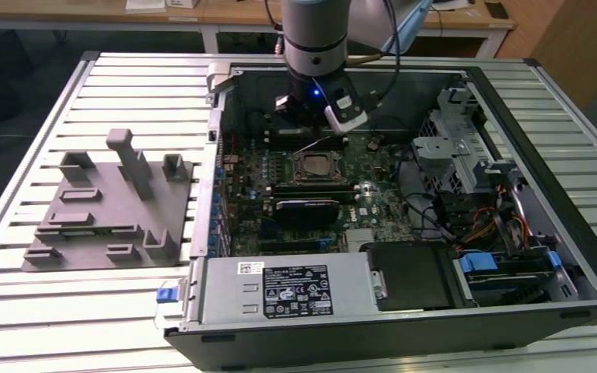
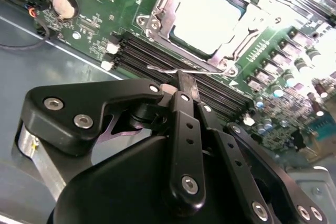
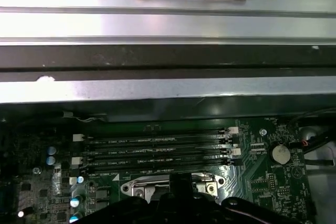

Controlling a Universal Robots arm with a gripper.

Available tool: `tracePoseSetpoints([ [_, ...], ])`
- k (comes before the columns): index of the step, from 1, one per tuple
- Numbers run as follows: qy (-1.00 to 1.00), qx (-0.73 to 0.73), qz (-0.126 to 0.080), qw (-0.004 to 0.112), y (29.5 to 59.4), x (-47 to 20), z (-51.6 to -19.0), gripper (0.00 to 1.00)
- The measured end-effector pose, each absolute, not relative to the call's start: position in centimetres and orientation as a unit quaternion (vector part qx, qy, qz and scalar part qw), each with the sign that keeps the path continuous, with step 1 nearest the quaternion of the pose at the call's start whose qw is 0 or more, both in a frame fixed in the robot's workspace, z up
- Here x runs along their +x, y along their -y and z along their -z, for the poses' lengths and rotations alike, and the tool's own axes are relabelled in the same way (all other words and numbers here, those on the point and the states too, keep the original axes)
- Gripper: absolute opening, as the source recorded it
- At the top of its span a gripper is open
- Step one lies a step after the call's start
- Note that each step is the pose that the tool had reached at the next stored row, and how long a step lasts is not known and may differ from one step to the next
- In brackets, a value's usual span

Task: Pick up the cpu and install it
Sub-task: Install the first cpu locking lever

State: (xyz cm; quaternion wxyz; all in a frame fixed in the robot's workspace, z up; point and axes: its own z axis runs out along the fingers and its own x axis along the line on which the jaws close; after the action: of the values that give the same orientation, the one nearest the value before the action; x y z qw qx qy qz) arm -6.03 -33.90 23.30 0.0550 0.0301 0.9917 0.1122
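Note:
The cpu (image 2: 210,17), a shiny silver square, lies inside the metal-framed socket (image 2: 157,9) on the green motherboard, with the frame around its edges. In the exterior view the socket (image 1: 317,165) sits mid-board in the open computer case. My gripper (image 2: 181,77) hangs just beside the socket, over the memory slots, with its black fingers (image 2: 185,129) drawn together and nothing between them. A thin wire socket lever (image 2: 163,68) runs right at the fingertips; whether they touch it I cannot tell. The exterior view has my gripper (image 1: 332,130) just behind the socket.
Dark memory slots (image 3: 157,150) and a coin cell (image 3: 280,153) lie behind the socket. The case's back wall (image 3: 157,90) rises close by. A power supply (image 1: 277,287) and drive cage (image 1: 465,155) fill the case's near and right parts. A grey fixture plate (image 1: 106,206) stands at the exterior view's left.

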Motion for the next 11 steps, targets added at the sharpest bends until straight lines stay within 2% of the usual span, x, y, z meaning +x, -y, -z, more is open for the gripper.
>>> tracePoseSetpoints([
  [3, -0.991, 0.031, -0.112, 0.061, 33.90, -6.02, -23.03, 0.11],
  [11, -0.991, 0.040, -0.111, 0.062, 33.84, -6.03, -22.59, 0.11],
])
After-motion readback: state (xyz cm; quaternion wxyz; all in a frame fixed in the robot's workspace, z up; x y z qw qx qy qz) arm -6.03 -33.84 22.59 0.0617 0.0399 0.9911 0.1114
